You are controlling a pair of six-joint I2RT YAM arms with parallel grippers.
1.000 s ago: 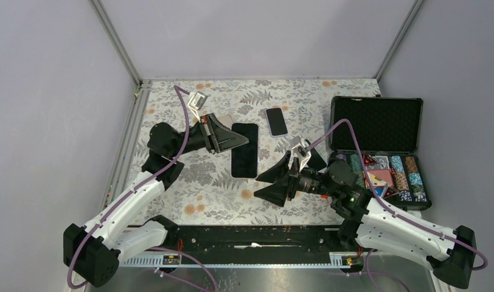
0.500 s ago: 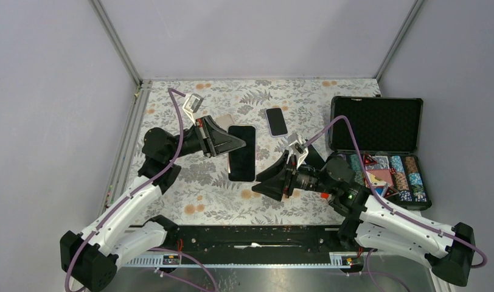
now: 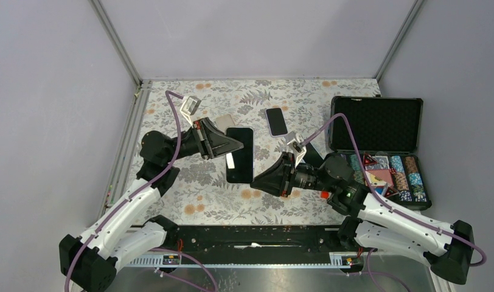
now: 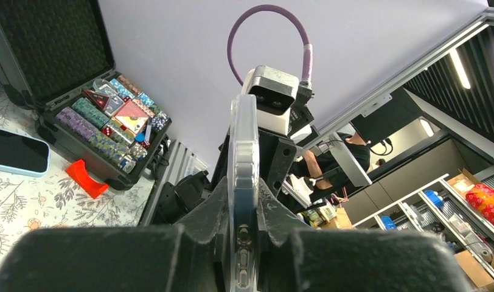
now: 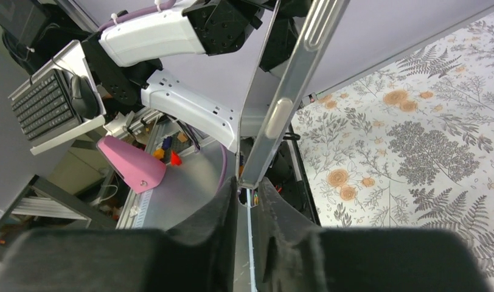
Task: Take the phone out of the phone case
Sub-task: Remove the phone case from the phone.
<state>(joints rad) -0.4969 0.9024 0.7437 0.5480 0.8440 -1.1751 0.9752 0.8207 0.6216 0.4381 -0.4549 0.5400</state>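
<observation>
left pincer (image 3: 237, 145) clamps the cased phone (image 3: 241, 159) by one long edge, off the desk (image 3: 196, 185); right pincer (image 5: 247, 198) straddles its near corner, can't tell if gripping

Overhead view: light is reading bright, even and diffuse, with shadows on the table (image 3: 202, 182) falling soft. A small white glare patch is showing on the phone (image 3: 241, 152) screen. Wrist views: the near tool fingers (image 4: 141, 255) are blurring into dark masses, the ceiling strip light (image 4: 459, 61) is blowing out, and straight lines are bowing at the edges.
</observation>
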